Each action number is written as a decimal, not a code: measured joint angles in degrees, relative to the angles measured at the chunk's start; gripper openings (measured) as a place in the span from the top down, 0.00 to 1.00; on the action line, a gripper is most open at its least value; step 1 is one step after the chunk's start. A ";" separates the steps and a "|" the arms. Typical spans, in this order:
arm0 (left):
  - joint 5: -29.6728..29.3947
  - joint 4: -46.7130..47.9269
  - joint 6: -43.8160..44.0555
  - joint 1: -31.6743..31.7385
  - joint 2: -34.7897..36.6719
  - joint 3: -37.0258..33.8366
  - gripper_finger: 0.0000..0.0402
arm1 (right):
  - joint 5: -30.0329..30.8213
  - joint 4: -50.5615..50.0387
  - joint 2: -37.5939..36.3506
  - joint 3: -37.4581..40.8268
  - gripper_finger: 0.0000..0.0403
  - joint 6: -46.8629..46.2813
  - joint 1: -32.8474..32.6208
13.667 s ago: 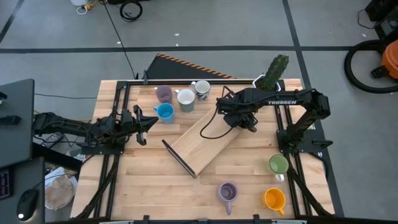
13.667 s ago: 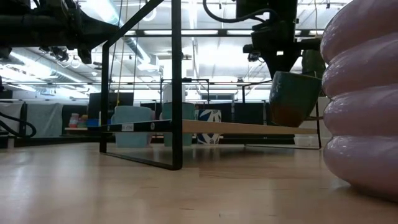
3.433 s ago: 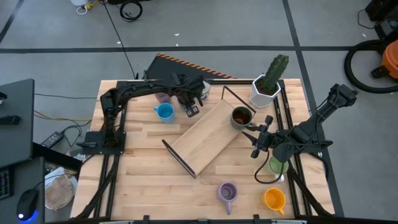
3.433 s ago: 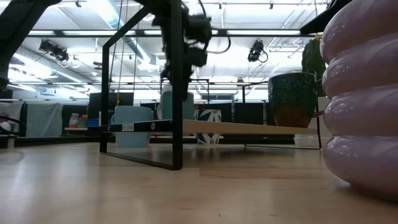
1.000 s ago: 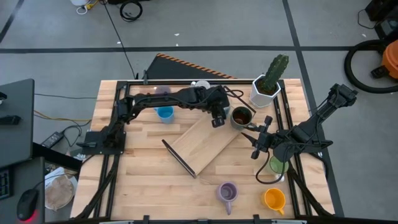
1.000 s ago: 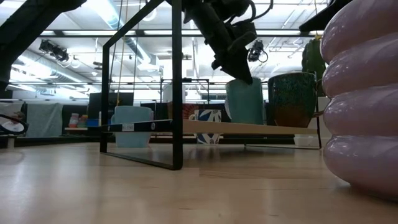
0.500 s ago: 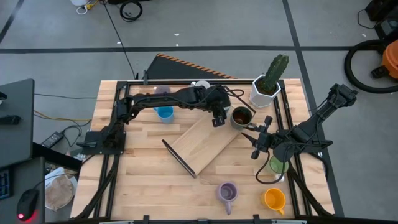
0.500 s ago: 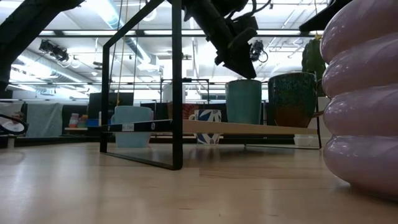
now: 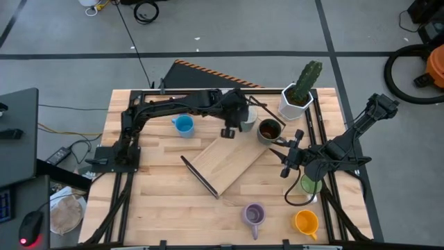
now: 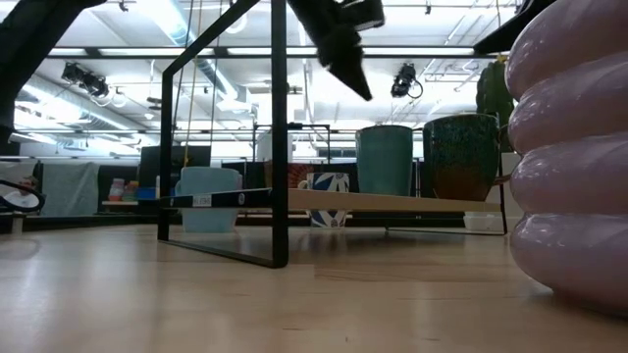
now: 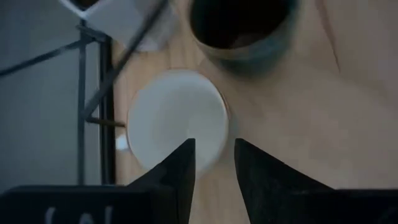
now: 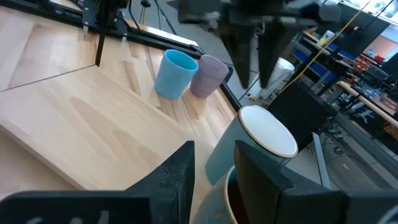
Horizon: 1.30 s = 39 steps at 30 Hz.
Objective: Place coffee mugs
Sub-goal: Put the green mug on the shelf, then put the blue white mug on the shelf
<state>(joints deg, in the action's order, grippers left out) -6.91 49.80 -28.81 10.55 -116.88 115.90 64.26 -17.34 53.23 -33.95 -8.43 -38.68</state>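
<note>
Hovering left fingers (image 9: 227, 132) spread above empty white mug (image 9: 248, 118) beside dark brown mug (image 9: 268, 130).

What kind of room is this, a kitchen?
Probably a robotics lab, not a kitchen: a bare grey floor with loose cables, ceiling strip lights, and workbenches behind the table.

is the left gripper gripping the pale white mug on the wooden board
No, the left gripper hangs above the pale white mug, its fingers apart and clear of the rim.
</note>
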 joint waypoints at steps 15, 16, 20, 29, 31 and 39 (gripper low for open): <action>-5.95 0.99 -17.78 0.75 -3.23 -0.07 0.70 | -1.09 0.13 -0.02 0.00 0.71 -0.49 -0.23; -5.81 0.57 -18.83 0.73 -3.26 -0.07 0.70 | -1.11 0.12 -0.02 0.00 0.71 -0.47 -0.24; -5.73 0.06 -21.43 0.46 -4.09 -0.09 0.70 | -1.09 0.11 -0.02 0.00 0.71 -0.45 -0.61; -8.24 -2.75 -21.58 -0.40 -5.90 -0.07 0.70 | -1.03 0.11 -0.02 0.00 0.71 -0.21 -0.74; -9.89 -2.70 -21.75 -0.85 -5.79 -0.07 0.70 | -1.04 0.08 -0.02 0.00 0.71 -0.21 -0.74; -7.93 -0.04 -19.01 0.44 -1.55 0.02 0.70 | -1.12 0.06 -0.02 0.00 0.71 -0.42 -0.74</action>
<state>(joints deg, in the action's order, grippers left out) -14.85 49.76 -47.82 10.98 -118.43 115.92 63.14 -17.28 53.21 -33.95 -8.85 -39.42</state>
